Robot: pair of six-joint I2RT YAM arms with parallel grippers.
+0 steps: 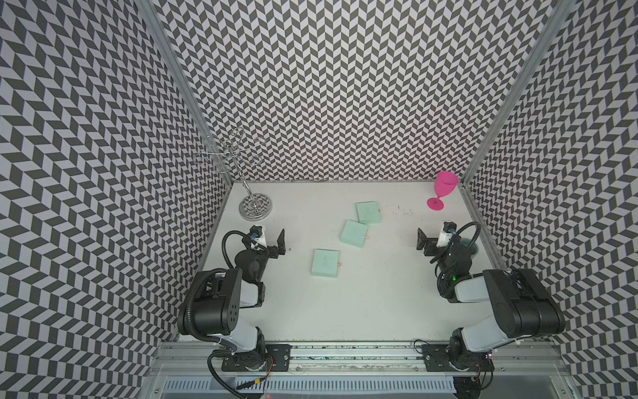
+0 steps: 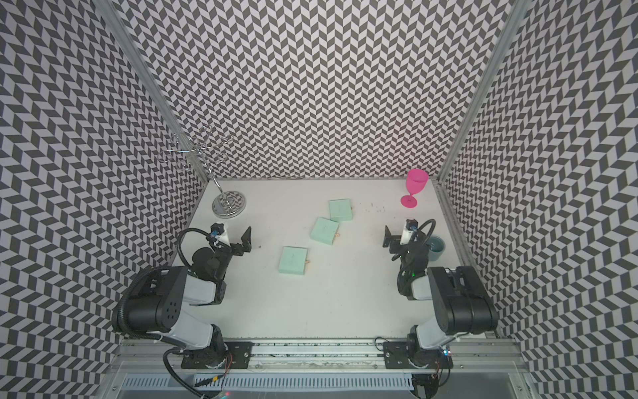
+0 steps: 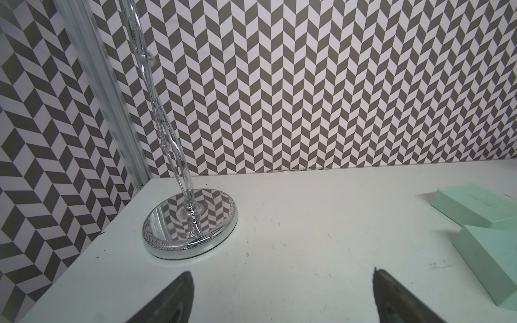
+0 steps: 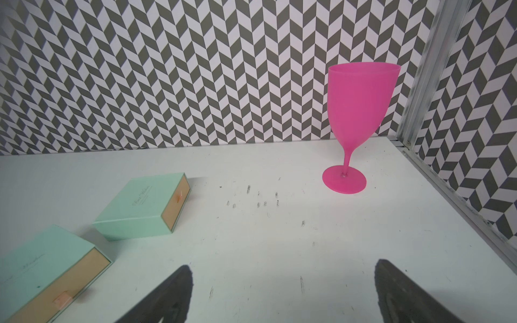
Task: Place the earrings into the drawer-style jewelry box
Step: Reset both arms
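my left fingers and right fingers spread, empty; earrings lie unpicked; next i must pull a jewelry box open.

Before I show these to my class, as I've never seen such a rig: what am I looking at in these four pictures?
Two robot arms stand at a white table. Two pictures look down from above; the other two come from a camera on each wrist. The left end effector and right end effector are both open and hold nothing. On the table lie three green drawer boxes, a pink goblet, a wire stand and, near the goblet, tiny metal bits, likely the earrings. A blue cup sits beside the right arm.
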